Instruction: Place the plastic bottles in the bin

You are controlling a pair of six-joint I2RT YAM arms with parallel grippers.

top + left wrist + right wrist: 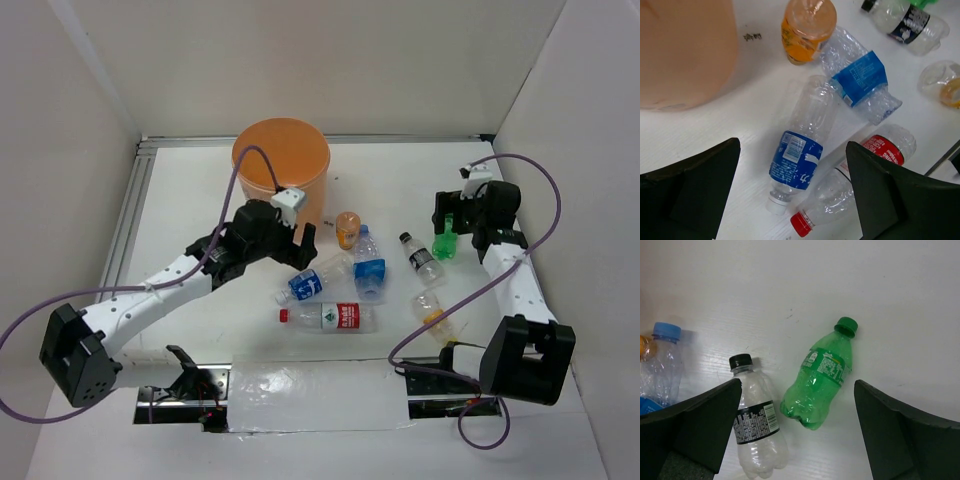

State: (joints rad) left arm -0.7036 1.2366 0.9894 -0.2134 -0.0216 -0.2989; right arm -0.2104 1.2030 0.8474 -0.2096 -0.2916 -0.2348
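Stretching diagonally from its base toward the middle of the table (200, 180), the left arm (150, 290) is tipping its wrist downward. The left gripper (792, 147) is hanging with its jaws spread wide and gripping nothing. Below the gap between its 2 black fingers (690, 190), a clear blue-label bottle (795, 167) is lying on its side, its white cap pointing back toward the wrist. A red-capped bottle (885, 145) is lying just beside it, its body running under 1 finger. Ahead of the jaws, a crumpled bottle (860, 80) with a blue label is touching an orange bottle (807, 27). The bin (685, 50) is standing ahead of the other finger and off to that side, apart from every bottle.

The right arm (520, 290) is rising from its base along the table's edge and bending its wrist inward. The right gripper (798, 385) is also pointing down with its jaws spread wide and empty. A green bottle (822, 375) is lying on its side below and between the jaws, nearer the middle, its cap pointing away from the wrist. A black-capped bottle (756, 425) is lying just beside it, close against 1 finger. Behind these jaws, beside the forearm, 1 more clear bottle (432, 312) is lying on the table.
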